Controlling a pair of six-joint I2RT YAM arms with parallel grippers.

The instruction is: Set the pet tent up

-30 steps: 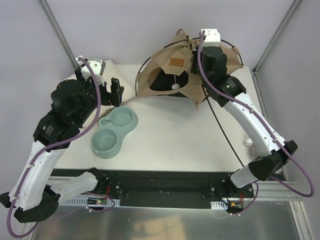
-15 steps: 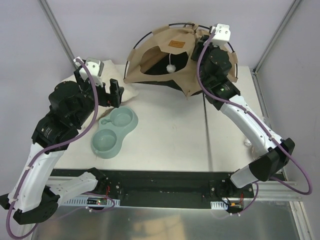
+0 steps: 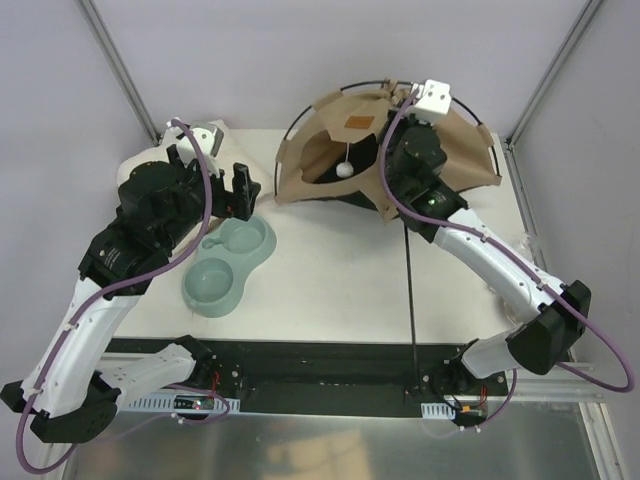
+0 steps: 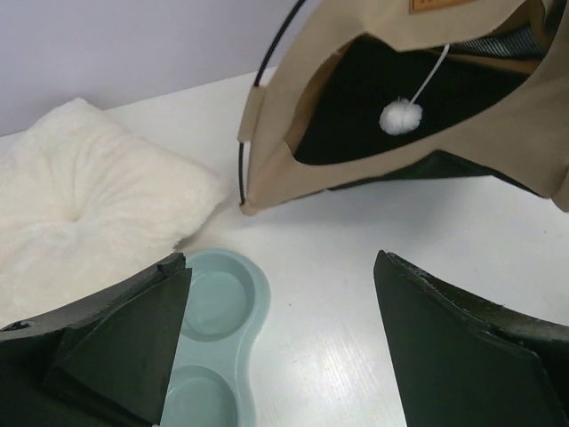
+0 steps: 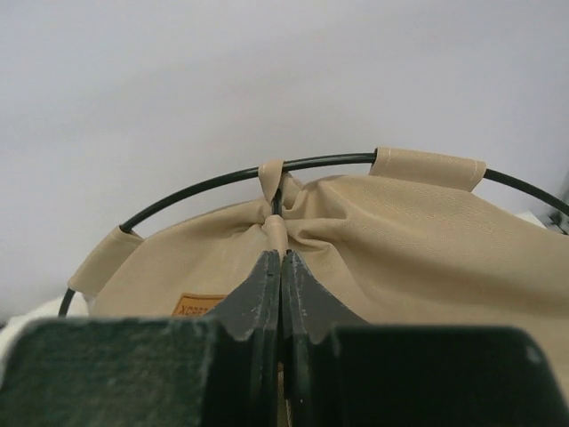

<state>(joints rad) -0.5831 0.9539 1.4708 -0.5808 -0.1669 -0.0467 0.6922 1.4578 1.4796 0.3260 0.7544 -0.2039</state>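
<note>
Right pincer (image 5: 281, 258) is pressed together, pinching a bunch of tan cloth at the top of the pet tent (image 3: 318, 120), just under the curved black pole (image 5: 204, 182). The tent lies straight ahead of this pincer and touches it. The pole arc runs left to right across the right wrist view. Right arm is clearly the nearer one. Left pincer (image 4: 283, 262) is spread wide and holds nothing. It hangs over the worktop (image 3: 340, 280) above the bowl (image 4: 218, 302), and the tent is ahead and up-right of it, apart. The tent sits at the far side of the worktop, domed up, its dark opening facing the left arm. White ball (image 4: 400, 116) dangles in the opening, and the brown label (image 3: 352, 123) is above it. Cushion (image 4: 80, 196) lies left of the tent. I cannot tell whether the tent's base rests flat. Likely next is pulling the top up or steadying it.
</note>
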